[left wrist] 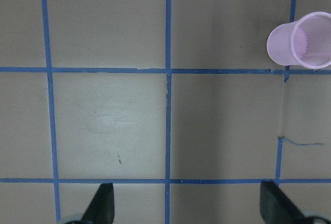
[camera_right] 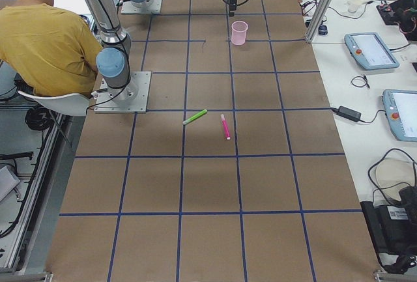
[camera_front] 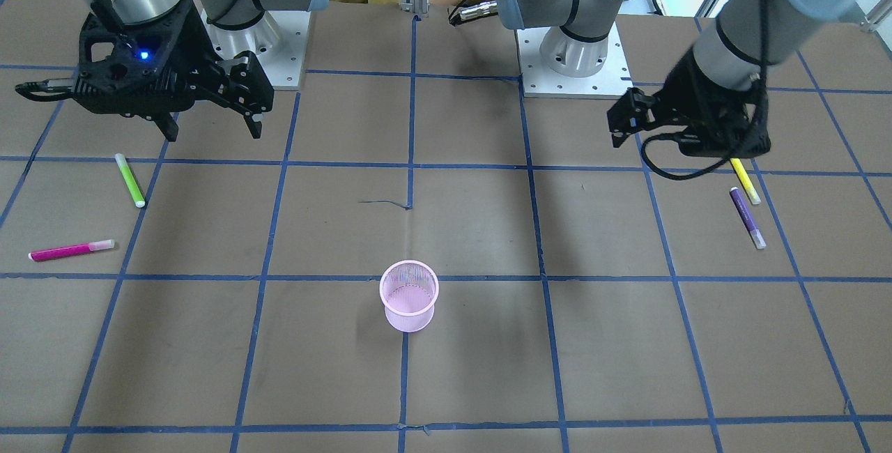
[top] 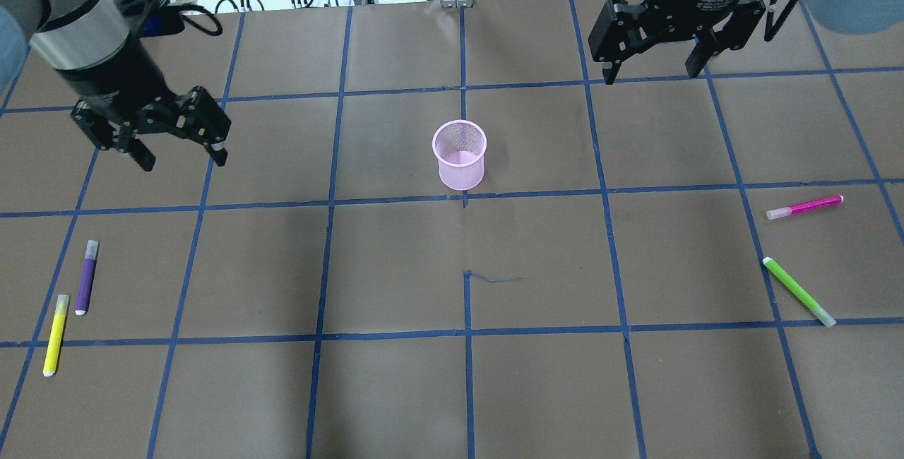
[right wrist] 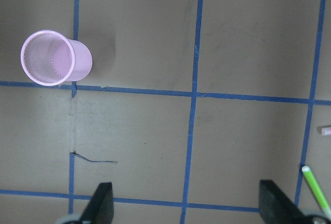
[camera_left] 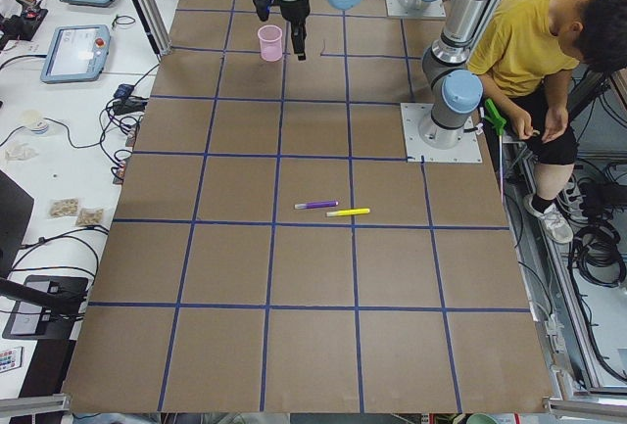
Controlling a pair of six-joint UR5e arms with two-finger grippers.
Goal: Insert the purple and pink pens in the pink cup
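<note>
While left claw (top: 185, 160) and right claw (top: 652, 74) hang released above a brown bench (top: 537, 374) gridded with blue tape (top: 466, 335), pink cup (top: 459, 154) upright at centre, purple pen (top: 86, 277) lying far left, pink pen (top: 805, 206) far right, yellow-shirted person (camera_left: 529, 42) seated behind, tablets (camera_left: 73, 52) on a side table (camera_left: 59, 150)

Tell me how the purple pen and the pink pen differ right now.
Side: the purple pen lies on the robot's left, beside the yellow pen; the pink pen lies on its right, near the green pen. Pose: in the overhead view the purple pen runs nearly up-down, the pink pen nearly across. Shared: both lie flat on the table, outside the pink cup, ungripped.
</note>
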